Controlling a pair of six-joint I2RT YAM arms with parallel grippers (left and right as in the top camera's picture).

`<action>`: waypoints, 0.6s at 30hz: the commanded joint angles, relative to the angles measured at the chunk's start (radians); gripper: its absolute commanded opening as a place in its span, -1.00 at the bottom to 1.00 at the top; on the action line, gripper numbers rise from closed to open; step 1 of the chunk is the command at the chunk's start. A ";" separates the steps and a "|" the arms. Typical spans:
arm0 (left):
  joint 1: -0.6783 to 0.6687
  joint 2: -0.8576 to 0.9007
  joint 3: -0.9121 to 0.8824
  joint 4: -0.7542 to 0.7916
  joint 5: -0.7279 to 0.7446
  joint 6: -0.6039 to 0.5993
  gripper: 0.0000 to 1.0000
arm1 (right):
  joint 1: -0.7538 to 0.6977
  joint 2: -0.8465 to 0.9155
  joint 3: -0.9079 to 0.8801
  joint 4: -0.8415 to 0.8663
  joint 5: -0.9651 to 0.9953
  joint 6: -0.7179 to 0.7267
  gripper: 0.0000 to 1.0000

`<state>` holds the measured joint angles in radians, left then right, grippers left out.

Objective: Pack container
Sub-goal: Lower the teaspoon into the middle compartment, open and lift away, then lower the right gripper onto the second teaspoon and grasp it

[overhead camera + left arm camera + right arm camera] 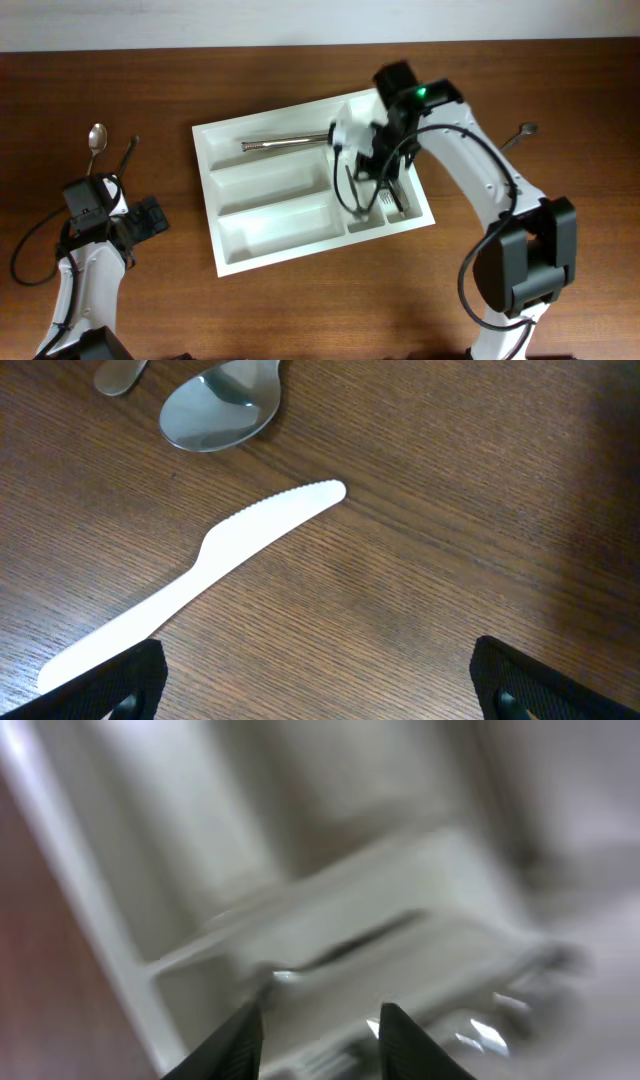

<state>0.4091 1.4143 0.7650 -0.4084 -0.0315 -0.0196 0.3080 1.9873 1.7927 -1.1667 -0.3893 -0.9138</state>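
Observation:
The container (262, 232) is a large white cutlery tray lying at an angle in the middle of the table. A metal utensil (288, 144) lies in its top long compartment, and forks (392, 200) lie in a narrow right compartment. My right gripper (365, 175) hangs low over those right compartments. The right wrist view is blurred, but there the right gripper (320, 1042) is open over the white dividers (300, 935) with nothing between its fingers. Far to the left, my left gripper (320, 695) is wide open above bare wood, with a white plastic knife (200, 575) just ahead of it.
A metal spoon (97, 137) and a dark-handled utensil (130, 152) lie on the wood at the far left, near my left arm. The spoon bowl (220, 410) lies beyond the knife. Another utensil (521, 133) rests on the table to the right of the tray.

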 commanded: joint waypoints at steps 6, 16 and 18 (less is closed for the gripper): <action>0.005 0.005 0.018 -0.001 -0.002 0.013 0.98 | -0.226 -0.023 0.338 0.018 0.193 0.565 0.09; 0.005 0.005 0.018 -0.001 -0.002 0.013 0.98 | -0.551 0.069 0.309 0.079 0.273 1.307 0.21; 0.005 0.005 0.018 -0.001 -0.002 0.013 0.98 | -0.585 0.111 0.293 0.103 0.328 1.350 0.10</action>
<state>0.4091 1.4143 0.7650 -0.4080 -0.0311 -0.0196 -0.2543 2.0285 2.1208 -1.0775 -0.1497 0.2253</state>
